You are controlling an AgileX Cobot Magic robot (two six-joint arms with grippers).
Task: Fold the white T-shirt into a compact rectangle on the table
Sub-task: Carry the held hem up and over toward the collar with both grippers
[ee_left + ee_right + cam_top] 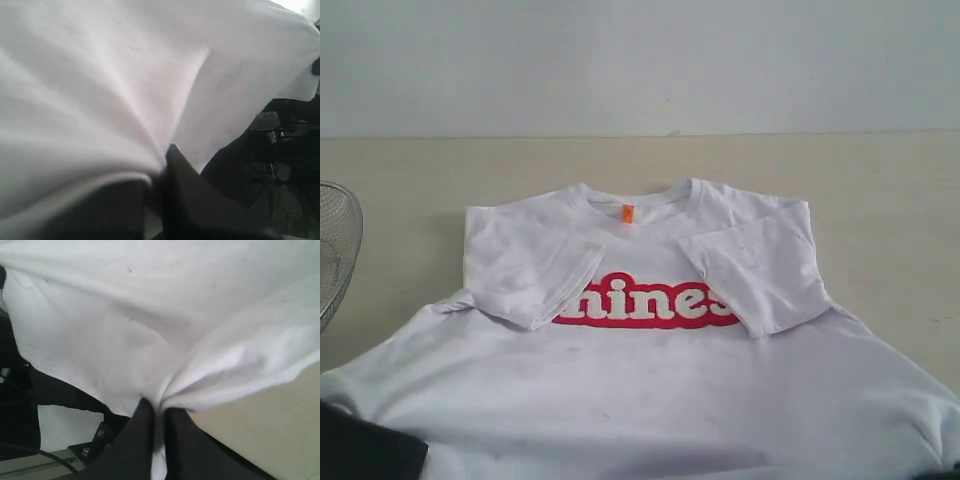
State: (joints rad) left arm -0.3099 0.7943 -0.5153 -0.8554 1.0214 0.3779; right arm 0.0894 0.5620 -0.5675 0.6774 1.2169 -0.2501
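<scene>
left gripper [157,172] clamps white T-shirt [650,385] hem | right gripper [159,410] likewise | hem seemingly lifted

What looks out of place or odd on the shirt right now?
Nothing is spilled or torn. The shirt shows faint grey marks on its lower front. The two sleeves, folded inward, hide both ends of the red print, so it reads only in part.
</scene>
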